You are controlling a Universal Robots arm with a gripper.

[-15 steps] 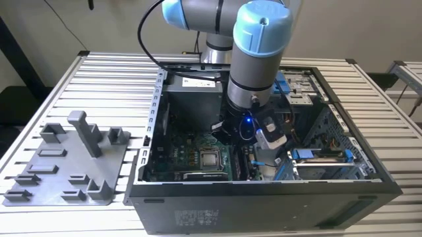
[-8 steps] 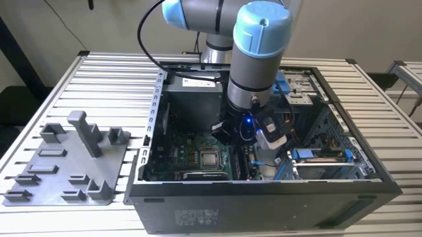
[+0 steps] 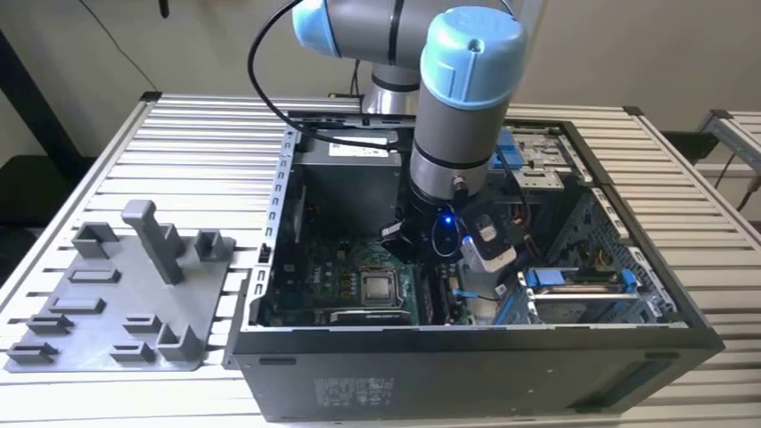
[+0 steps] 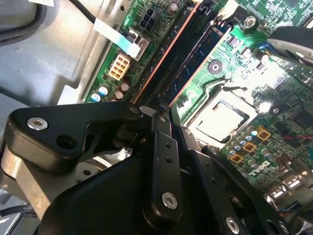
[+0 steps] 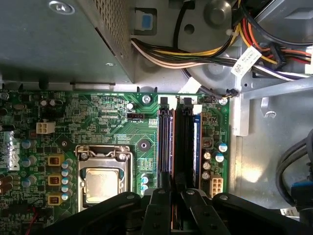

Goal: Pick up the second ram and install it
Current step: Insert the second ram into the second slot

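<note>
In the exterior view my gripper (image 3: 426, 263) reaches down into the open computer case, over the memory slots at the motherboard's edge. In both wrist views the second ram (image 5: 183, 147) (image 4: 171, 54) is a long dark stick running away from the fingertips, in line with the slots. The gripper (image 5: 177, 196) (image 4: 155, 113) is shut on the near end of that stick, one black finger (image 5: 159, 198) on each side. I cannot tell whether the stick is seated in a slot. Right beside it lies a parallel slot (image 5: 166, 142) with an orange edge.
The processor socket (image 5: 102, 178) sits beside the slots. A metal power supply box (image 5: 58, 39) and a bundle of coloured cables (image 5: 205, 54) lie beyond them. A grey holder tray (image 3: 119, 303) with upright posts stands outside the case, at the exterior view's left.
</note>
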